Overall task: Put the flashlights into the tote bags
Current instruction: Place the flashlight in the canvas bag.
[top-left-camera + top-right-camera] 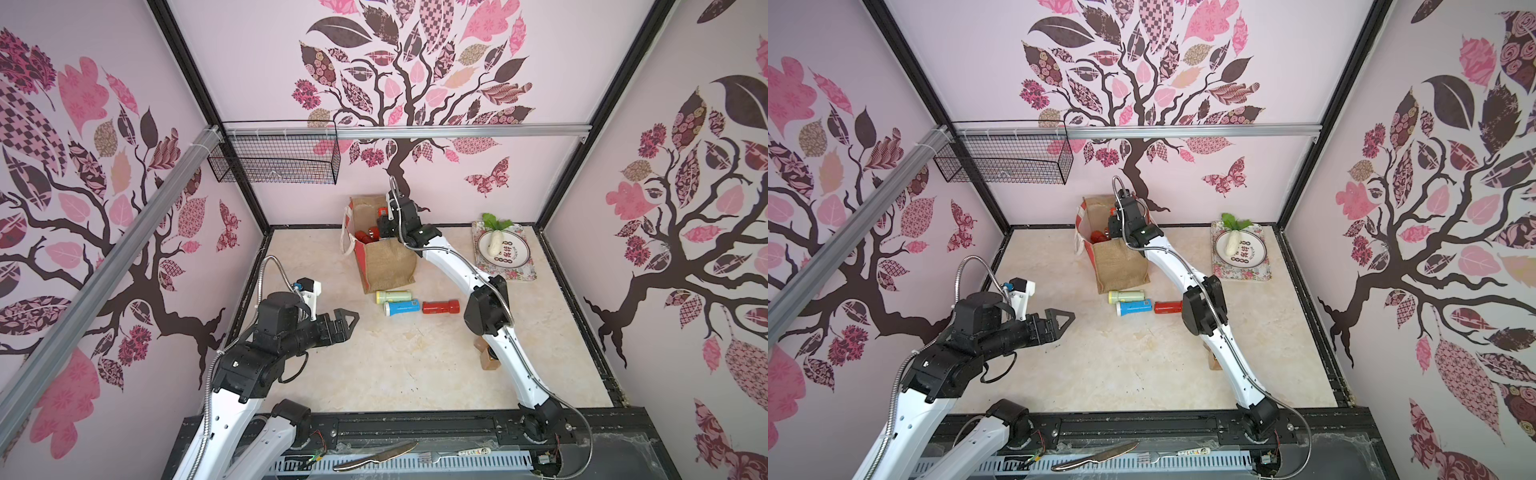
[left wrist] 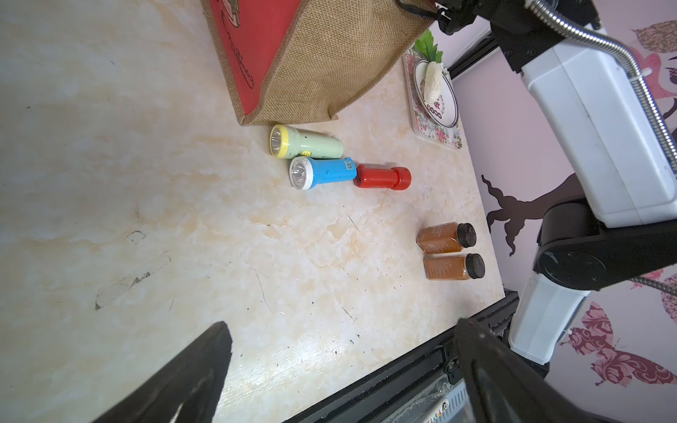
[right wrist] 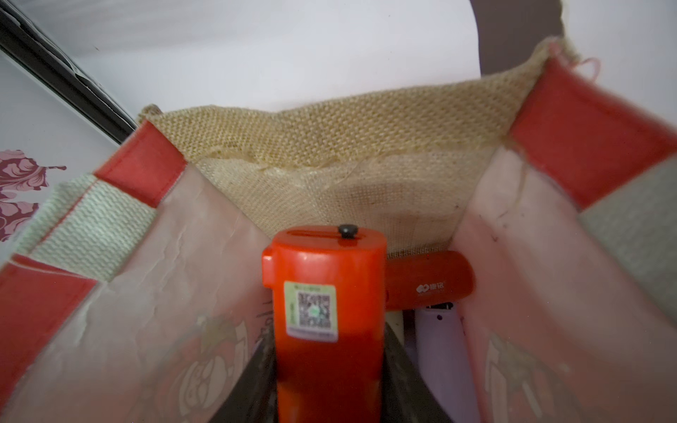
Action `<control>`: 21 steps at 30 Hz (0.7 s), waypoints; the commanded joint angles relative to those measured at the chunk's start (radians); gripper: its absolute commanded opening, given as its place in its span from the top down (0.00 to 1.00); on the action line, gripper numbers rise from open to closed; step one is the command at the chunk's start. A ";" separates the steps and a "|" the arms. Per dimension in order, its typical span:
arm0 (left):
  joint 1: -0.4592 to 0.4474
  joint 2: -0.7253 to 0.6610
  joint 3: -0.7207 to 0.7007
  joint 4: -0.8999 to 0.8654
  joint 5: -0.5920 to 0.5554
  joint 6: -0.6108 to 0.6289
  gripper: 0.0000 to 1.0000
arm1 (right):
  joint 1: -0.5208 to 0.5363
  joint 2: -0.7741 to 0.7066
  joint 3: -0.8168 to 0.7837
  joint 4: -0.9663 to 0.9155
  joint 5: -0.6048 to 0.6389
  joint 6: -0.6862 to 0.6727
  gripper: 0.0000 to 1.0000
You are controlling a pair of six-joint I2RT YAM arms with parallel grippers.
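Observation:
The tan burlap tote bag [image 1: 388, 266] [image 1: 1121, 272] [image 2: 322, 62] stands upright at the back of the table. My right gripper [image 1: 384, 227] [image 3: 329, 366] reaches down into its open mouth, shut on a red flashlight [image 3: 326, 289] with a QR sticker. Below it inside the bag lie another red flashlight [image 3: 428, 282] and a lilac one [image 3: 439, 348]. On the table just in front of the bag lie a pale green flashlight [image 1: 394, 296] [image 2: 306, 142], a blue one [image 1: 401, 308] [image 2: 322, 174] and a red one [image 1: 440, 307] [image 2: 383, 177]. My left gripper [image 1: 347, 322] [image 2: 342, 327] hovers open and empty left of them.
Two amber jars with black lids [image 2: 445, 238] [image 2: 452, 266] lie near the right arm's base. A plate with a white radish sits on a floral tray [image 1: 521, 272] at the back right. A wire basket [image 1: 274, 158] hangs on the rear rail. A knife [image 1: 374, 455] lies on the front ledge.

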 commanded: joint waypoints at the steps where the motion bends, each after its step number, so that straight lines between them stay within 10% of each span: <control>1: 0.002 -0.014 -0.020 0.027 -0.016 -0.006 0.02 | 0.002 0.032 0.050 0.007 0.018 -0.007 1.00; 12: 0.002 -0.029 -0.014 0.028 -0.025 0.007 0.02 | 0.012 -0.034 0.049 0.007 0.041 -0.031 0.40; 21: 0.002 -0.018 0.017 0.009 -0.035 0.037 0.02 | 0.018 -0.146 0.053 0.008 0.061 -0.056 0.23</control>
